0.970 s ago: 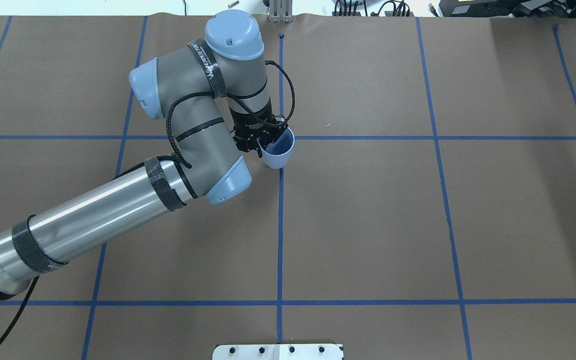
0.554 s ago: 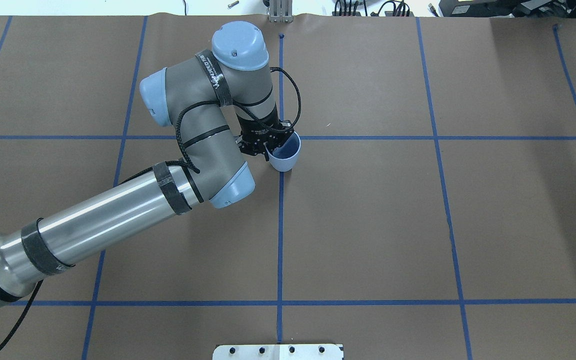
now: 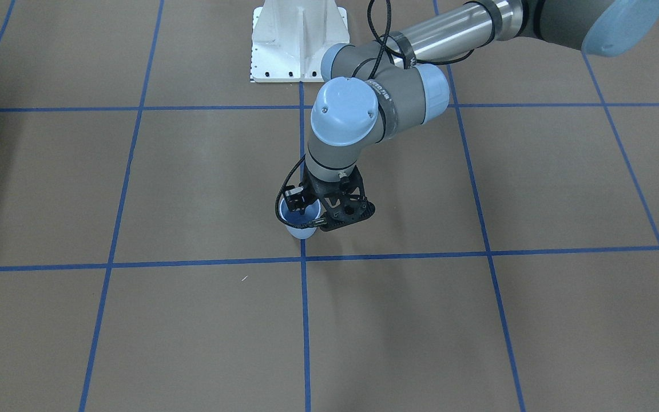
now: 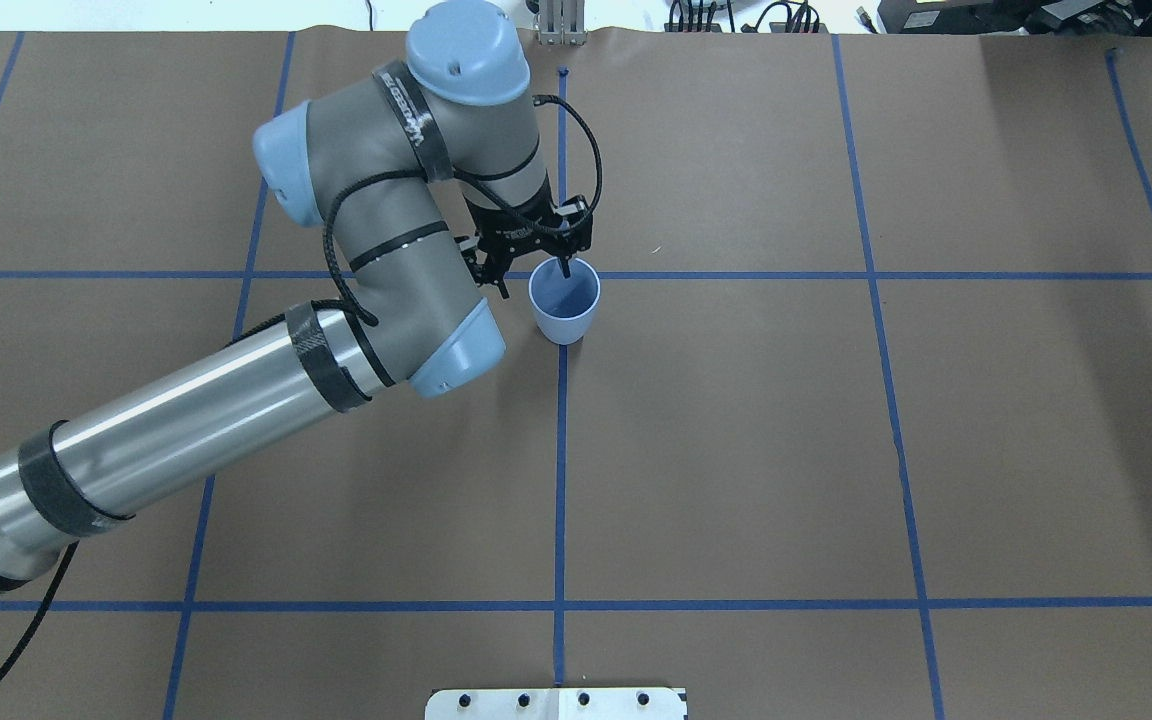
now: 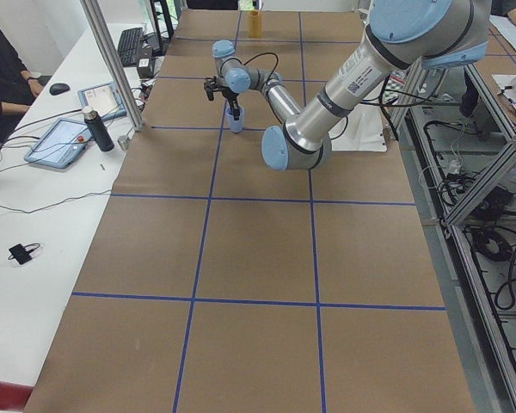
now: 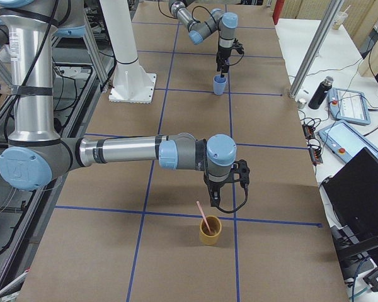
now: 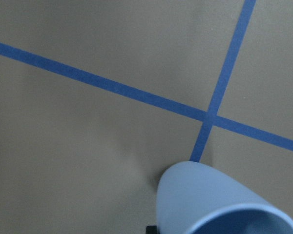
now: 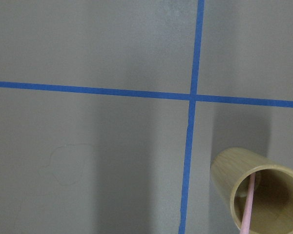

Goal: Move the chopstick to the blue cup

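Cropped, covered and unresolved parts.
The left wrist view crops the pale blue plastic cup (image 7: 205, 195) at its lower edge; in the front-facing view the left gripper (image 3: 313, 214) covers part of its rim. The right wrist view crops the tan wooden cylindrical cup (image 8: 224, 170) and the thin pink chopstick (image 8: 249, 204). The right gripper (image 6: 227, 198) is large enough in the right view for its jaw spacing to be read.

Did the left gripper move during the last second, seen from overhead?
Yes. The left gripper shifted upward in view; its body now lies beyond the horizontal tape line.
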